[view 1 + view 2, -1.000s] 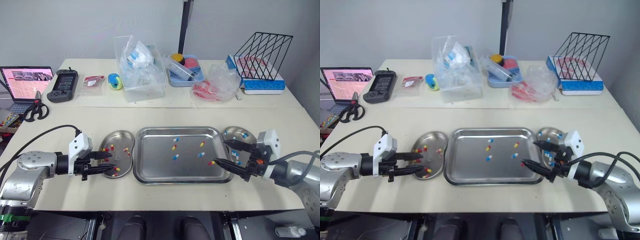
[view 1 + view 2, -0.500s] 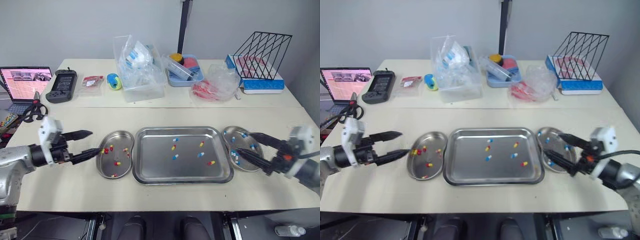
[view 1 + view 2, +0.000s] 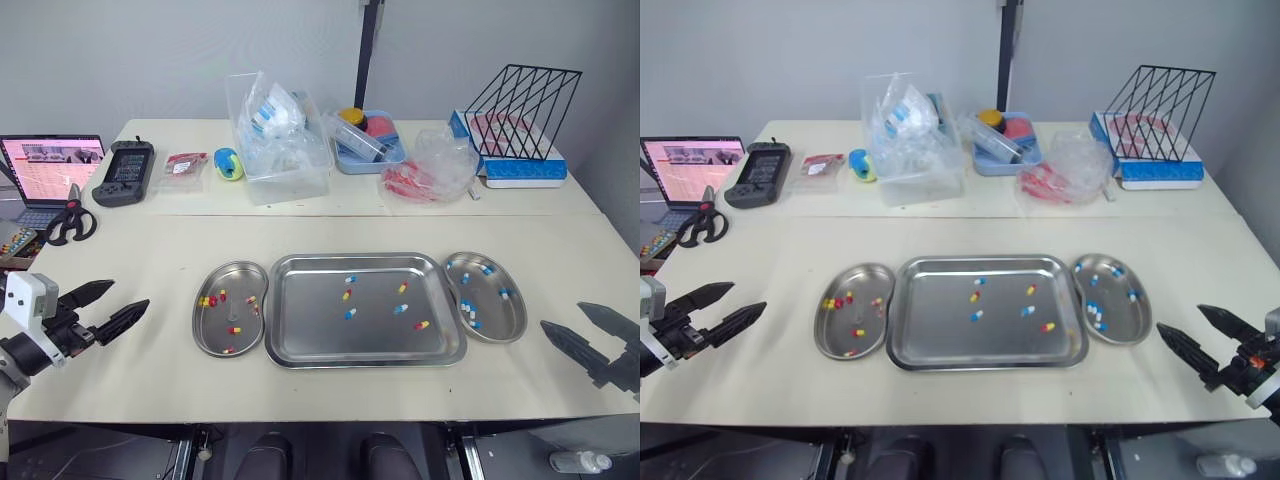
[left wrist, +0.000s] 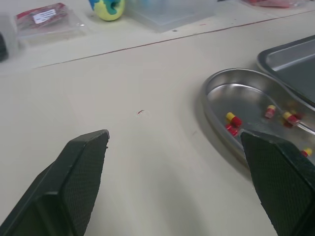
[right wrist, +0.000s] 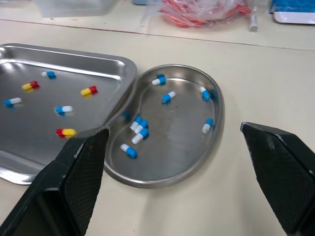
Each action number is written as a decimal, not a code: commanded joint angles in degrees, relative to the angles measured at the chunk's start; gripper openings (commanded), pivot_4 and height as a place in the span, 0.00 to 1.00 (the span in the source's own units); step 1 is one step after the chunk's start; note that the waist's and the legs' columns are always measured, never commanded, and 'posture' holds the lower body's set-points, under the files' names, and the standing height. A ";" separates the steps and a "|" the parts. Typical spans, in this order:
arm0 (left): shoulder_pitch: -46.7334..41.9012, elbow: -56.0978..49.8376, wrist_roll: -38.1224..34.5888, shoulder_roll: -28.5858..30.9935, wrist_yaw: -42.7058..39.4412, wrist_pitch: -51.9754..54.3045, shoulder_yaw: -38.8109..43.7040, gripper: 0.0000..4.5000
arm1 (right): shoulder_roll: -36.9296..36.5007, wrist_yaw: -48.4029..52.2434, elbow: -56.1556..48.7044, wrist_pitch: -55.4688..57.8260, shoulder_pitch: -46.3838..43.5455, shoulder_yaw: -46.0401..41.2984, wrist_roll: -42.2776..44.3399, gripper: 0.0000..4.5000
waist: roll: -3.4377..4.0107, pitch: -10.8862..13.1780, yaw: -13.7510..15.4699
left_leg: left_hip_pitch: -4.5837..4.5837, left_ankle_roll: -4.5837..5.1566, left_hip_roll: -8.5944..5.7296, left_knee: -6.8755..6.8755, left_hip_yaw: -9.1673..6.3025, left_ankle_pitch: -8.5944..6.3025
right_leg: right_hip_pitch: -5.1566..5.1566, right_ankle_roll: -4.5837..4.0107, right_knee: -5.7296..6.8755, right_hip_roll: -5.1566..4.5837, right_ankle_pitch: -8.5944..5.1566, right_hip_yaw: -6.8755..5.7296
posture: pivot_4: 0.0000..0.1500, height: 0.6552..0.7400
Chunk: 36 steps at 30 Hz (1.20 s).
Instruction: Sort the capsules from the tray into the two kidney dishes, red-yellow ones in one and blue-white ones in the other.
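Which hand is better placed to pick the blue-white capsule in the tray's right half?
Probably the right hand: it is open on the tray's right side, nearer that blue-white capsule and the right kidney dish, where the blue-white ones lie. The left hand is far beyond the left dish.

Left pincer (image 3: 130, 293): two black tapered fingers (image 4: 78, 187) with cross-hatched pads (image 4: 280, 172), on a white wrist block (image 3: 25, 296); right pincer (image 3: 561, 315): matching black tapered fingers, likewise cross-hatched.
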 commanded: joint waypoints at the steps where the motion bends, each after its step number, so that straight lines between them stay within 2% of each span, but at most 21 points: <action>1: 0.46 -0.70 -0.91 0.06 0.69 -1.25 2.25 1.00 | 0.26 -0.88 -0.87 -1.75 0.29 -2.50 0.36 1.00 | 0.01 0.00 -0.07 | 0.00 0.00 0.01 0.00 0.00 0.00 | 0.00 0.00 0.00 0.00 0.00 0.00 | 1.00 0.85; 29: -1.34 -2.50 -2.61 -1.28 0.71 -0.93 -0.44 1.00 | -1.77 -2.32 -3.32 1.38 -3.61 0.56 2.01 1.00 | 0.01 0.00 -0.08 | 0.02 0.00 0.00 -0.01 0.01 0.00 | 0.01 0.00 0.00 0.01 0.00 0.00 | 1.00 0.85; 36: -4.06 -5.29 -3.72 -1.14 -4.60 -1.10 -6.59 1.00 | -6.23 0.02 -10.51 6.46 -11.99 12.22 4.22 1.00 | 0.02 -0.01 -0.22 | 0.03 0.00 0.01 0.00 0.00 0.00 | 0.00 0.00 0.02 0.02 0.00 0.01 | 1.00 0.85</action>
